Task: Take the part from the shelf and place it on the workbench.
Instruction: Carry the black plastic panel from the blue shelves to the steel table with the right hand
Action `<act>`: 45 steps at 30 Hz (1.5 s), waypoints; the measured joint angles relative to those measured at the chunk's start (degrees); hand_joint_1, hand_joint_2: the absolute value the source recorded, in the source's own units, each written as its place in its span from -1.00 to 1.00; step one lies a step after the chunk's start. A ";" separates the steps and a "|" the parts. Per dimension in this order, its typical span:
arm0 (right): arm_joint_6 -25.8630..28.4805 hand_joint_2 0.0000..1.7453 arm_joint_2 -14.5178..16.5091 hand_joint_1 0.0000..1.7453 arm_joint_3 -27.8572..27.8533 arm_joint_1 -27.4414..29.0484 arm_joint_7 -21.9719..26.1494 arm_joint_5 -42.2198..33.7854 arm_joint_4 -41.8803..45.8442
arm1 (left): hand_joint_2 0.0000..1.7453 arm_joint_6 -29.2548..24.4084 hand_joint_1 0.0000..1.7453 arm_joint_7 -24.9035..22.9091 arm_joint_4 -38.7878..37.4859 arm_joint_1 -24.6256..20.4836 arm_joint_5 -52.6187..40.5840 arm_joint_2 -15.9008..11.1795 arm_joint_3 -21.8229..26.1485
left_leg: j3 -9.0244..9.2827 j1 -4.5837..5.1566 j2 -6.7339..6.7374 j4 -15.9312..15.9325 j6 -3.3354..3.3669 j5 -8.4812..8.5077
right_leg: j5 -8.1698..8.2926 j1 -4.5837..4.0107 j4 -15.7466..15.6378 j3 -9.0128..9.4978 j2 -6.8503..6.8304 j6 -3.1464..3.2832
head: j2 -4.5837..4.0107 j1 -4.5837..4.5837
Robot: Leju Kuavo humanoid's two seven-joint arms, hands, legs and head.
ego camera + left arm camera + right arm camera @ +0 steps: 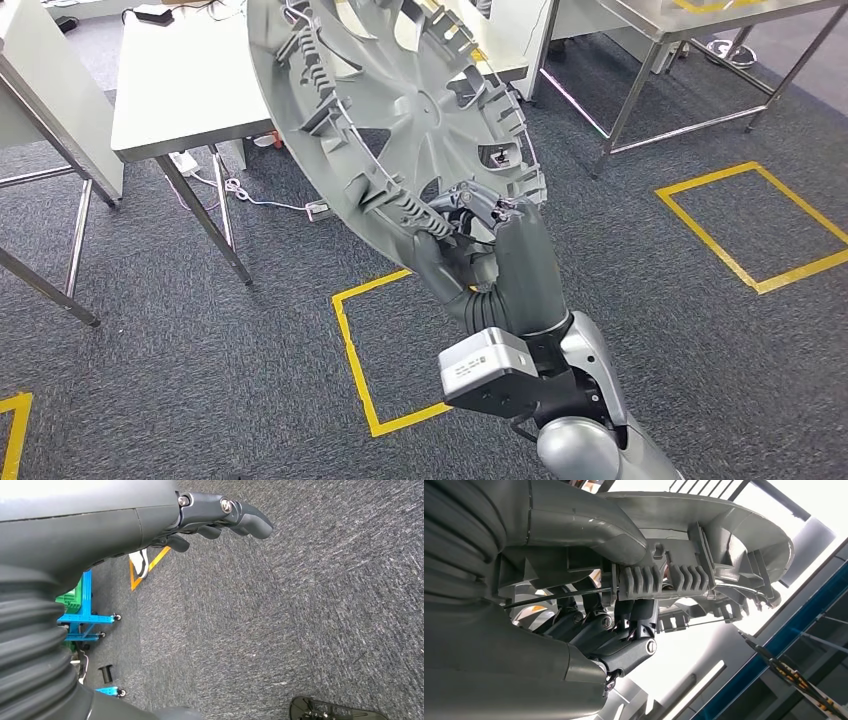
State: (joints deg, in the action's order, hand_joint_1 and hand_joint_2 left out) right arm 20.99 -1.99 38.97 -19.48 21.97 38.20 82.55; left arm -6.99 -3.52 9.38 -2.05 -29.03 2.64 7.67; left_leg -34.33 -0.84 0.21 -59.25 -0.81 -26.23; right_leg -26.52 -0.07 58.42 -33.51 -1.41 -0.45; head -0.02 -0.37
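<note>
One part in play: a large grey plastic wheel cover (400,110), ribbed back face toward the camera, held up in the air and tilted, its upper edge leaning far-left. Right hand (470,235) grips it at the near-right rim; dark fingers (624,640) wrap one face of the rim and the thick grey thumb (594,530) presses the other, so the rim is clamped between them. The ribbed clip blocks (664,580) of the cover sit just beside the thumb tip.

Cover hangs over dark grey carpet (250,380), above a yellow tape square (360,350) on the floor. A second yellow tape square (760,225) lies to the right. White-topped workbench (180,90) stands far-left, partly behind the cover's upper edge; cover is not touching it. Steel-framed table (700,30) far-right.

Left hand (220,517) hangs over the carpet, holding nothing, fingers loosely curved and apart. A blue wheeled frame (85,610) stands beyond it.
</note>
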 joint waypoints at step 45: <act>0.76 1.00 -0.66 1.00 0.09 1.28 0.77 -0.01 1.05 | 1.00 -0.93 -1.00 -0.42 0.03 -0.05 -0.50 0.18 0.99 | -0.84 0.72 -0.16 -0.52 0.06 0.22 | -2.10 0.09 1.28 0.63 1.37 1.12 | 0.01 -0.12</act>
State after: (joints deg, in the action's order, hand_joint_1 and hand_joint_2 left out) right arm 21.75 -2.64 39.05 -18.20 22.73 38.18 83.60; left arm -7.93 -3.95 9.41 -2.09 -29.52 2.82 8.66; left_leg -35.17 -0.11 0.05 -59.77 -0.75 -26.00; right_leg -28.62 0.02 59.70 -32.88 -0.04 0.67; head -0.02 -0.49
